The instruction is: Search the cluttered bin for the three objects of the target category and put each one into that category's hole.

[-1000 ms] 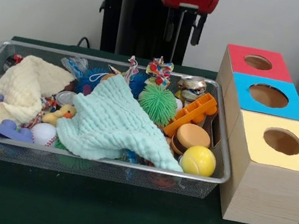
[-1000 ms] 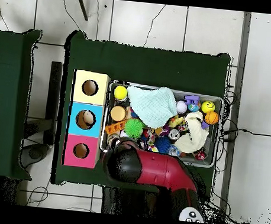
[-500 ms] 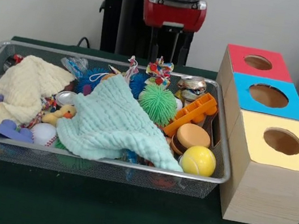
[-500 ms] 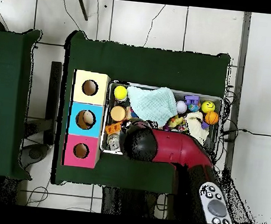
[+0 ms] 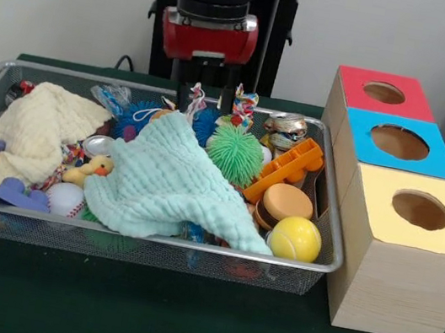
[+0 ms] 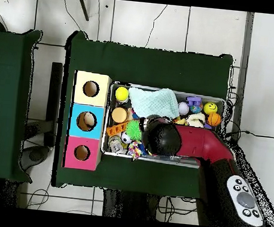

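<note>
Your gripper (image 5: 203, 101), fingers spread and empty, hangs above the wire mesh bin's (image 5: 307, 270) back edge. Toward the bin's front lies the soft mint-green cloth (image 5: 171, 179): light and limp, so pinch a raised fold.

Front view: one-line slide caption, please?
Sawyer gripper lowered at the far side of a cluttered wire bin, beside three colour-topped hole boxes.

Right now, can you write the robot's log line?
phase: searching | gripper: over bin back, above blue spiky ball | held: nothing seen | holes: pale object seen inside blue
</note>
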`<action>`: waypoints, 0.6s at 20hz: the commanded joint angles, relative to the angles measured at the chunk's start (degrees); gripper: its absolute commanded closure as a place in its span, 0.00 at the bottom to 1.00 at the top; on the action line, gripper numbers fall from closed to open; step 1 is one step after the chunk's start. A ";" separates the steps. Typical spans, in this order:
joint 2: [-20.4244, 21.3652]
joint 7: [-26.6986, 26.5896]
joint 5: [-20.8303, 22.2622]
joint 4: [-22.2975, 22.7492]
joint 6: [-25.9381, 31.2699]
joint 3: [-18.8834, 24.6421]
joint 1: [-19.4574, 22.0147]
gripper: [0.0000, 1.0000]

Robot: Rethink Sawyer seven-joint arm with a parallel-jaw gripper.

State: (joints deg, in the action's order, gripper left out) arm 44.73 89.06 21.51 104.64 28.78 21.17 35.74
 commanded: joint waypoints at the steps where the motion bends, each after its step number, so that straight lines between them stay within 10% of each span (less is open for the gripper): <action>1: -3.36 -21.15 6.25 -6.47 12.08 8.70 4.32 0.00; 12: -10.09 -33.02 15.18 -8.15 11.82 18.60 13.74 0.00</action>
State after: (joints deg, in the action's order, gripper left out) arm 40.20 82.03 29.92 100.23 37.04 30.81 46.05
